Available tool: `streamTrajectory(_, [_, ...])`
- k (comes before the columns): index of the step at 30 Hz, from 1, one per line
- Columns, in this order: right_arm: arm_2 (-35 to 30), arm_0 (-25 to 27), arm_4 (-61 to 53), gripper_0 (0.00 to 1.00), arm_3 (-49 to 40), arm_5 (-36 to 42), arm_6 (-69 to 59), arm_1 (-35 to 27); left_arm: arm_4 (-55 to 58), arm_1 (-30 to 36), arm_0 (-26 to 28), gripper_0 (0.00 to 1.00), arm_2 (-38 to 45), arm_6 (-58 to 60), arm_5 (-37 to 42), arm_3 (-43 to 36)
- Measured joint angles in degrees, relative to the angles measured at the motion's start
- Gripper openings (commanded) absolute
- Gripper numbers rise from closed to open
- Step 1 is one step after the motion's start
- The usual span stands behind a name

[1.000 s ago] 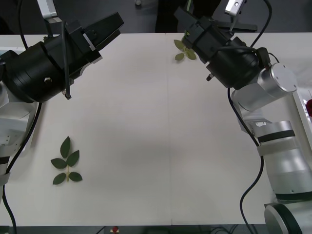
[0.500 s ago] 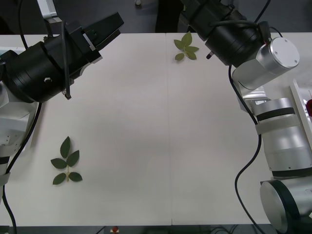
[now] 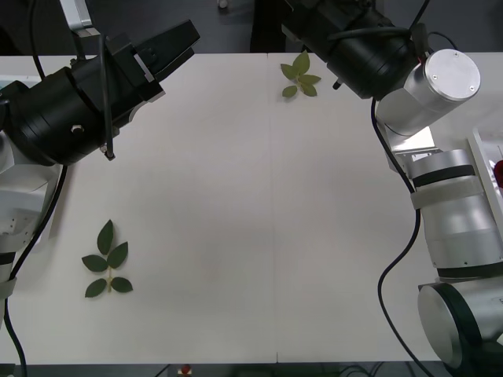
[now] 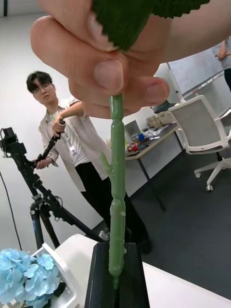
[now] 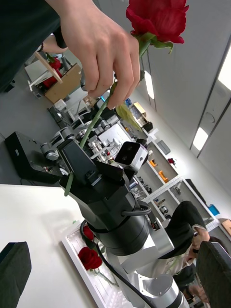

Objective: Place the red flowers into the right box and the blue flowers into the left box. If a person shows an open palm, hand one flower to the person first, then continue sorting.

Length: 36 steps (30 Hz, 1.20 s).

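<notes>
A red flower is held up beyond the table's far edge. A person's hand grips its green stem near the top. My right gripper is shut on the stem's lower end, just under that hand. My left gripper hangs open and empty over the far left of the table, its black fingers wide apart. The right box holds red flowers. Blue flowers lie in the left box.
Two loose green leaf sprigs lie on the white table: one near the far edge, one at the near left. The right box's rim shows at the table's right edge. My right arm reaches up past the far edge.
My right arm has swung up and away past the table's far edge, uncovering the far leaf sprig. The left arm has not moved.
</notes>
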Motion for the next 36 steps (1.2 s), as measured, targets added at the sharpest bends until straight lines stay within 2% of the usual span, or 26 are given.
streamTrajectory(15, [0.02,-2.13,8.30,0.00,0.06,-1.05,0.01,0.00,0.00,-0.33,0.00,1.00,-0.01,-0.08,0.00,0.00])
streamTrajectory(36, [0.02,-3.83,12.81,0.00,0.82,-1.05,0.01,-0.01,0.00,-0.38,0.00,1.00,-0.09,-1.54,0.00,0.00])
